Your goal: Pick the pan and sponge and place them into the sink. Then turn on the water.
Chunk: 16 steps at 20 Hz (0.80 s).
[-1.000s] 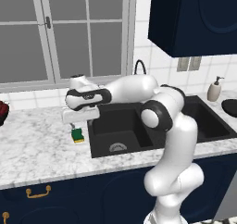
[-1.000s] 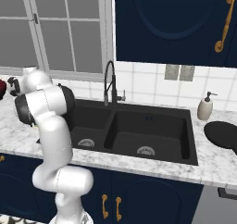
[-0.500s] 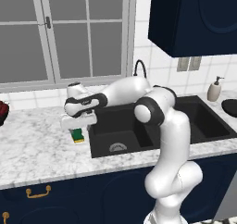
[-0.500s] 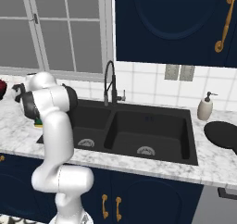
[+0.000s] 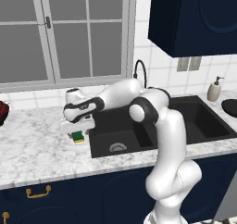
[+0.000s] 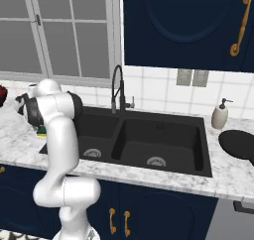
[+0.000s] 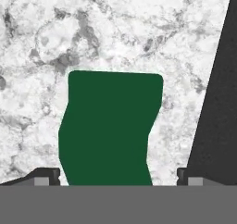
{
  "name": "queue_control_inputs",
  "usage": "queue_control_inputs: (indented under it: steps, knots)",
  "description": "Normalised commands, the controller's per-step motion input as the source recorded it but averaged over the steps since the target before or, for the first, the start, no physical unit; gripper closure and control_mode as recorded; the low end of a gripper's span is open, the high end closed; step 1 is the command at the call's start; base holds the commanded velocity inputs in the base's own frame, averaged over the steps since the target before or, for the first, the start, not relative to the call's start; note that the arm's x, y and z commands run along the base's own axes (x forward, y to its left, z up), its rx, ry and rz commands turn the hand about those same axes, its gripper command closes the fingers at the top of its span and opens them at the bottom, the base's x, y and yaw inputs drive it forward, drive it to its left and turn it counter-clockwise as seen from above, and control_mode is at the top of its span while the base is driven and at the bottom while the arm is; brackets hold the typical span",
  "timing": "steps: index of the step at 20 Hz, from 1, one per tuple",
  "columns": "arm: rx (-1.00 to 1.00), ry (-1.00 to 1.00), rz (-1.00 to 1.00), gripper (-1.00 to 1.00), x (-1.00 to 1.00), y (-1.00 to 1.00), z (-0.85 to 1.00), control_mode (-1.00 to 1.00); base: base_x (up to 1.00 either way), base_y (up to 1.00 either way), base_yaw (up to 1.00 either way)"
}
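White-grey marble desk (image 5: 37, 144) over navy cabinets with brass handles; window and white tile wall behind, navy upper cabinet to the right. Black double sink (image 6: 163, 135) set in the desk, silver drain in each basin, black coiled faucet (image 6: 117, 88) behind the divider. Soap bottle (image 6: 219, 115) stands at the sink's right end.

Sponge (image 7: 110, 128) lies on the desk just beside the sink's left edge; hand view shows its green top, warped outline, sink rim a dark wedge to the right. Left base view shows it as a green and yellow block (image 5: 77, 137) right under the hand.

Claw (image 5: 77, 131) is down over the sponge, fingers spread wide, one tip on each side of it with marble showing in the gaps; holding nothing.

Pan (image 6: 239, 145) sits on the desk right of the sink, near the soap bottle, cut off by the frame edge in both base views.

Dark red object (image 5: 3, 111) at far left, cropped, can't make out what it is. In the right base view the arm hides most of the sponge.
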Motion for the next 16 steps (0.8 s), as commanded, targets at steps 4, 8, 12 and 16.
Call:
queue_control_inputs:
  steps: [4, 8, 12, 16]
  knots:
    - [0.00, 0.02, 0.00, -1.00, 0.01, 0.02, -0.36, -1.00, 0.00, 0.00, 0.00]
    - [0.00, 0.00, 0.00, -1.00, 0.00, 0.00, -0.25, -1.00, 0.00, 0.00, 0.00]
    - [-0.01, 0.02, 0.00, 1.00, 0.00, 0.00, -0.03, -1.00, 0.00, 0.00, 0.00]
    - [0.00, 0.01, 0.01, 1.00, -0.04, -0.08, 0.00, -1.00, 0.00, 0.00, 0.00]
